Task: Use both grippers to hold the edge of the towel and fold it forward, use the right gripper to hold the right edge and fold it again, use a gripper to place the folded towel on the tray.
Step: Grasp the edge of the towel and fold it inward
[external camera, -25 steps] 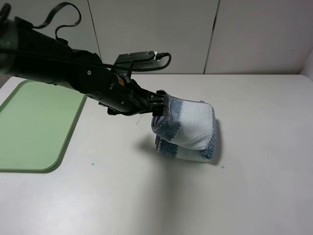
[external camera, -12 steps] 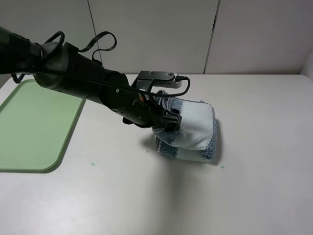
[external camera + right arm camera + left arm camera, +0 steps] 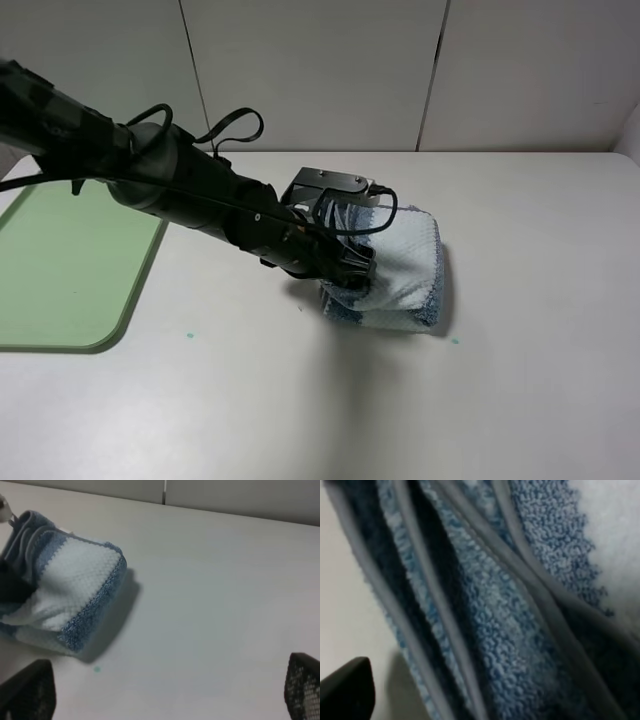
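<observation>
Bench (image 3: 520, 400) was plain white, couple tiny teal specks (image 3: 190, 335) on it. Pale panelled wall (image 3: 310, 70) behind, dark vertical seams.

The left arm (image 3: 190, 190) is a thick, round, matte black tube that narrows toward its end. Thin black cables (image 3: 232, 127) arch off its upper side in loops, and another black cable curls around a flat dark grey bracket (image 3: 330, 184) near the tip. A few small pale screw heads dot the black casing. In the right wrist view, two black textured fingers (image 3: 303, 686) sit at the frame's corners.
</observation>
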`<state>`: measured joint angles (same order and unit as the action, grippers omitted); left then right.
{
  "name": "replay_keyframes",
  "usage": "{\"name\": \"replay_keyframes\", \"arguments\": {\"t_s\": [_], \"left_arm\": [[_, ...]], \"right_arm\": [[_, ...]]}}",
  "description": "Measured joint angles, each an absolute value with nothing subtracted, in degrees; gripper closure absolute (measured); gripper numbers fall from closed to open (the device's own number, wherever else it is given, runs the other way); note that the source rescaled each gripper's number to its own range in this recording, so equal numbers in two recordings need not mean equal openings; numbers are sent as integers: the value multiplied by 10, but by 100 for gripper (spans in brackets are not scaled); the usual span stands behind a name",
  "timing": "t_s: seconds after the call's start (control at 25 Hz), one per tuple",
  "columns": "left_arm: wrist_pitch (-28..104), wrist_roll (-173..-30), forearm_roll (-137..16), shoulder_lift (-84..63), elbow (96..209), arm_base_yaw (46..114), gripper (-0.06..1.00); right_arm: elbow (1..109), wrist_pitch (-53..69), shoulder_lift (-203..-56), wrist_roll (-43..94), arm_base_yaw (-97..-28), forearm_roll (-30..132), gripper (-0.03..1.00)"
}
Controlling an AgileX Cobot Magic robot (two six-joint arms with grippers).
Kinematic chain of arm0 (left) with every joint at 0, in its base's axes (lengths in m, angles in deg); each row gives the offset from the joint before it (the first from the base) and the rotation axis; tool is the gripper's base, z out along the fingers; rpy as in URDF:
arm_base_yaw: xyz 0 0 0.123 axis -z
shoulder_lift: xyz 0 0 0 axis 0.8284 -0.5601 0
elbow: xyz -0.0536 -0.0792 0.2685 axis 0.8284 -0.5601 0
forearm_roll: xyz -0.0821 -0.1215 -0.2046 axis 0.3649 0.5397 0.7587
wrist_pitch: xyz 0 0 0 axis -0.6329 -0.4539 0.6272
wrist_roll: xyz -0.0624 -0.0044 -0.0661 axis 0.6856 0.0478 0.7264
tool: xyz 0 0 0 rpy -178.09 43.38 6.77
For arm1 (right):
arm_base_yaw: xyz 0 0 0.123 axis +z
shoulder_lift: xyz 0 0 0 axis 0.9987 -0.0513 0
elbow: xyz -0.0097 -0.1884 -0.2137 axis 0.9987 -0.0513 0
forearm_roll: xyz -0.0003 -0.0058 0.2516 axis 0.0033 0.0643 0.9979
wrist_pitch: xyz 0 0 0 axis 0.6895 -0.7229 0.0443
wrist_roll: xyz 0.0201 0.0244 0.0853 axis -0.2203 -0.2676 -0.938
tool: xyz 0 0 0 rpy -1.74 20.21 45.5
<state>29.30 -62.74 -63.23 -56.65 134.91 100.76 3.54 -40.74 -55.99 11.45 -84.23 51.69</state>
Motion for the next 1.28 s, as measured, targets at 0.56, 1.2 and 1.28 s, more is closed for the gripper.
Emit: {"name": "replay_keyframes", "arguments": {"t_s": [0.56, 1.2, 1.28], "left_arm": [[277, -638, -630, -573, 1350, 1019, -5], [229, -638, -628, -602, 1353, 1025, 1], [228, -638, -628, -602, 1353, 1026, 9]], "right_arm": [[35, -407, -560, 115, -842, 520, -3], [35, -407, -560, 115, -842, 524, -3], [35, -407, -560, 115, -842, 524, -3]]}}
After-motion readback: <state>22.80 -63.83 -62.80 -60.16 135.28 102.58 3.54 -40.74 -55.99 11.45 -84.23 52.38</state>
